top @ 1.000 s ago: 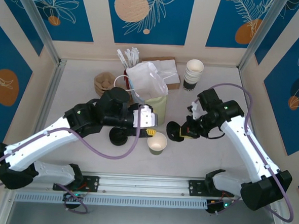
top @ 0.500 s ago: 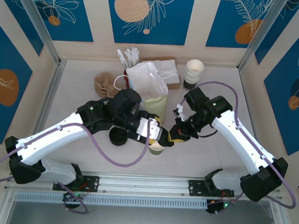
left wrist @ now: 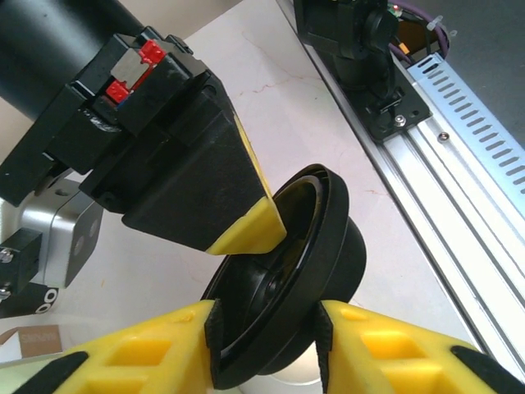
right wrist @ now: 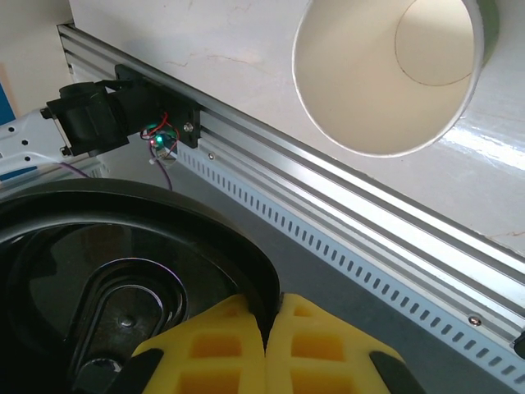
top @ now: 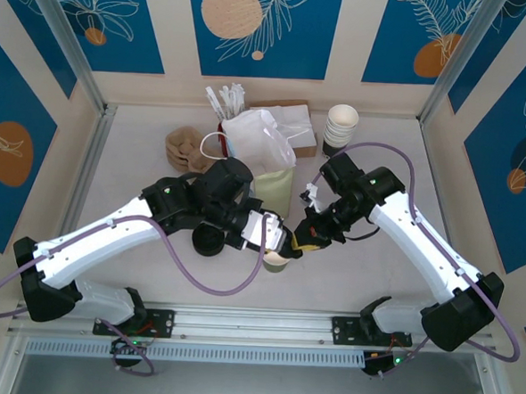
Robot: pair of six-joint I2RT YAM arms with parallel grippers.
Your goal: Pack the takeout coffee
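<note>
Lid's not on yet, packing's all ahead
Right claw (right wrist: 267,328) pinches the lid (right wrist: 123,271) near the open cup (right wrist: 385,74); can't tell if the left claw (left wrist: 267,318) is gripping.

Looked like a robotics lab dressed up as a cafe: aluminium rail (top: 255,322), flower-print wall panels (top: 299,47), cup stack (top: 341,129).

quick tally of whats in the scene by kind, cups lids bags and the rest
loose paper cup: 1
stack of paper cups: 1
single black lid: 1
pile of black lids: 1
bags: 1, a pale green bag
cardboard box: 1
bundle of white utensils: 1
brown paper pile: 1
total: 8
</note>
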